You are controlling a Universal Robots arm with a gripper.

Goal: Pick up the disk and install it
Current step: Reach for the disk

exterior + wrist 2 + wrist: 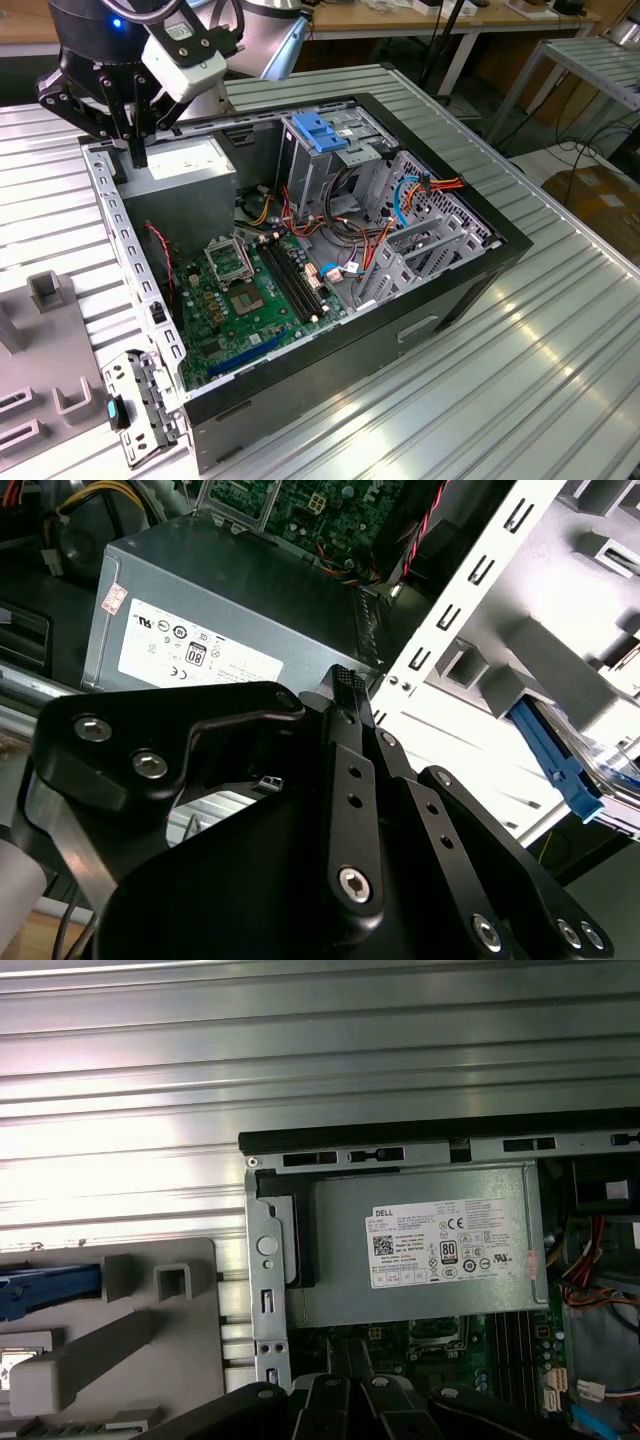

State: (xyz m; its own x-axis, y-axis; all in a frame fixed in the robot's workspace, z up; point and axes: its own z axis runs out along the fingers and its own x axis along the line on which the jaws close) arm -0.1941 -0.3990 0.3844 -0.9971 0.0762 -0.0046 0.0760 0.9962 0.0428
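The gripper [136,155] hangs over the one grey power supply box [185,172] at the far corner of the single open computer case [300,400]. Its two fingers are pressed together and hold nothing. The disk [45,1290] sits in the one grey holder [50,375], which lies outside the case on the exterior view's left; in the first wrist view its blue rail shows. One blue bracket [322,130] tops the drive cage. One white printed sticker [445,1245] is on the box.
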